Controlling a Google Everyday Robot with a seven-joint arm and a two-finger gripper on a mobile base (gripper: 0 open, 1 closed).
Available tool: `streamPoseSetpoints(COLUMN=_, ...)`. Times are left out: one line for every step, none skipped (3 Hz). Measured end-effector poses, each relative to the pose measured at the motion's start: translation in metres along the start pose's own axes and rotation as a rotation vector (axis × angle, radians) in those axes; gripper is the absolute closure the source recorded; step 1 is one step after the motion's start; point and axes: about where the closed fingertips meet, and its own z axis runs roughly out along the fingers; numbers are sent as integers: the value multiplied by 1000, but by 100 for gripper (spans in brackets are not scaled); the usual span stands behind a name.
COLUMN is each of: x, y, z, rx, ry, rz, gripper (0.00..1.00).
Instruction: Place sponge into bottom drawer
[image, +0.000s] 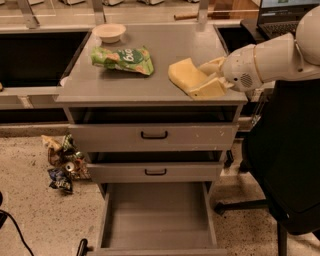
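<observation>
Gripper: the two-finger gripper (206, 79) hung over the grey cabinet top (145, 86), right side.
Fingers: clamped the small pale yellow soft sponge (183, 74), which jutted leftward.
Drawer: the wide grey bottom drawer (155, 216) stood open.

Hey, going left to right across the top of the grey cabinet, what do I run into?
Green crinkly snack bag → pale yellow soft rectangular sponge → the robot's gripper at the right edge of the grey cabinet top, jaws closed on the sponge.

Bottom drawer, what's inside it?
Nothing shows in the bottom drawer, only its bare grey floor. Its back part is covered by the middle drawer, so I can't see there. The sponge is up by the cabinet top, held in the gripper.
</observation>
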Motion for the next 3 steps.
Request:
streamPoseSetpoints(x=11, y=16, z=14, rx=-17, ry=37, rz=-3, gripper=100)
streamPoseSetpoints(x=30, y=51, z=43, rx=-57, ry=60, rz=20, gripper=100)
streamPoseSetpoints(x=72, y=105, z=94, rx=-149, ry=109, rz=78, gripper=100)
